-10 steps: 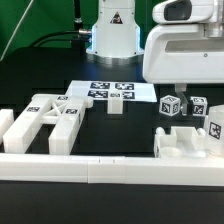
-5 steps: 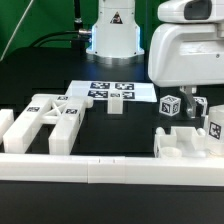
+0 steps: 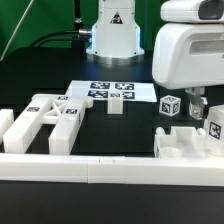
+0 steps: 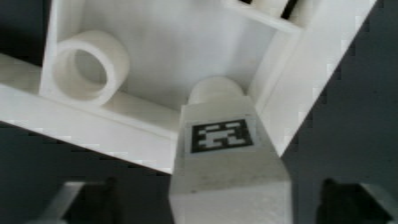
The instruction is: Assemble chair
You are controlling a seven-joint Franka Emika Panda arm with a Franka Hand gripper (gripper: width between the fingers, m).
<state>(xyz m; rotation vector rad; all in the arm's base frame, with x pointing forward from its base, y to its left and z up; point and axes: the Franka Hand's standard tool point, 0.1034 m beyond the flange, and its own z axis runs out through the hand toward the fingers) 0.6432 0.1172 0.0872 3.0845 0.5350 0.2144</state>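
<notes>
one tagged leg (image 4: 224,150), long axis upright

Black table (image 3: 130,135) filling the middle, evenly lit. Green backdrop (image 3: 45,45) at eleven o'clock, dim. White border bar (image 3: 110,170) running across at six o'clock.

The bare worktop (image 3: 115,135) between the frames (image 3: 50,115) and the seat (image 3: 185,145) lies free, save a small block (image 3: 117,105). A border bar (image 3: 110,165) walls the near edge. On the exterior view's right, cube (image 3: 170,105), seat and arm (image 3: 190,50) crowd together. The tool (image 4: 210,200) straddles a tagged part (image 4: 222,140), with dark gaps on either side.
</notes>
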